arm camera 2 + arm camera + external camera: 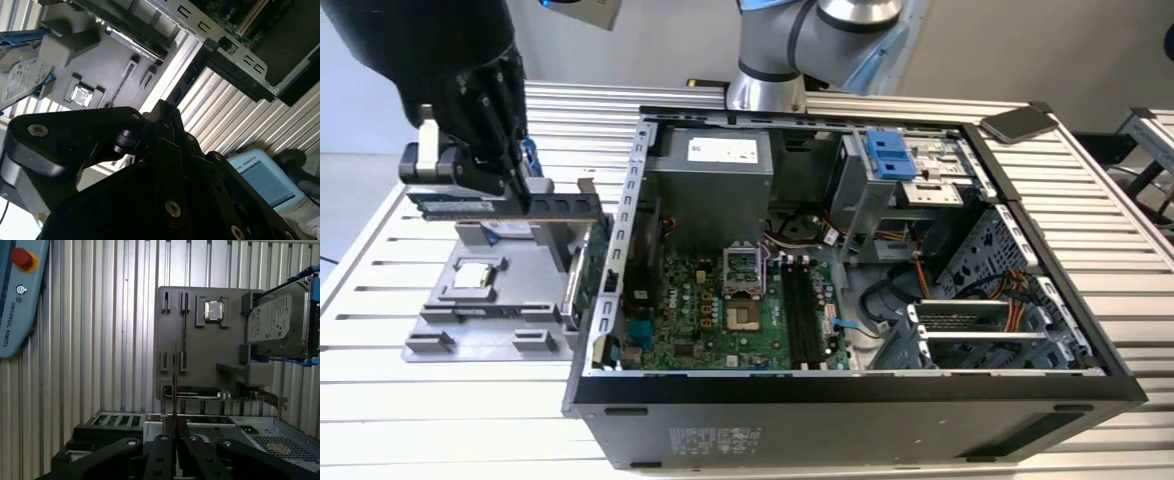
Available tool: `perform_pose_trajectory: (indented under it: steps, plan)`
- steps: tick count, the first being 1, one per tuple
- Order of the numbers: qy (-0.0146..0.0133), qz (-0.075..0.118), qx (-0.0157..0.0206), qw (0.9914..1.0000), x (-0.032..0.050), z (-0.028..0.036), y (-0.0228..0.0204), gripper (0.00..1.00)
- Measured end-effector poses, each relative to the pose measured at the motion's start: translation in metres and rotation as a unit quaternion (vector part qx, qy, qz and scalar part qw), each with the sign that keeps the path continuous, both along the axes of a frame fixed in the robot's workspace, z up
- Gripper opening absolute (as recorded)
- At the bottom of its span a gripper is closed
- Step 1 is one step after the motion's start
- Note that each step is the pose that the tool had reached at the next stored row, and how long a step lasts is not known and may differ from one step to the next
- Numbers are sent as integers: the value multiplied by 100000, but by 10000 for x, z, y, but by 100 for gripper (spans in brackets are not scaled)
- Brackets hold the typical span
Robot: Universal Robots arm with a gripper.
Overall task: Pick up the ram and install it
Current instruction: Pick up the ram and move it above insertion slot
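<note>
Two black fingers (164, 447) of the gripper (174, 434) are clamped on the ram (174, 382). In the first wrist view it stands edge-on between them, a thin line poking out past the tips. From the exterior view the stick hangs level in the air above the grey fixture (460, 320), clear of it, on that view's left of the open computer case (635, 200).

I'd judge this the carry. The hold looks narrow for so long a stick, so moving gently and keeping it level would guard against it twisting in the grip.

Edges crowd close: the case's side wall stands just beside the stick's far end, with an upright green card (587, 275) below it. Open room lies above the case. The black memory slots (801, 312) sit deep inside on the green board (700, 325), just beside the processor socket (744, 300).
</note>
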State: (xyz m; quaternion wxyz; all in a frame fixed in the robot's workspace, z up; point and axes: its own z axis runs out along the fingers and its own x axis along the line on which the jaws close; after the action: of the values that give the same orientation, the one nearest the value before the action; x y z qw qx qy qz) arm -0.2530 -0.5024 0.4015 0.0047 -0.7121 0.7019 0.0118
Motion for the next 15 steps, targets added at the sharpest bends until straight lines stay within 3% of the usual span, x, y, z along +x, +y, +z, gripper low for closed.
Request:
perform_pose_trajectory:
  steps: [15]
  plan:
    - [0, 3, -1, 100000, 568, 0, 0, 0]
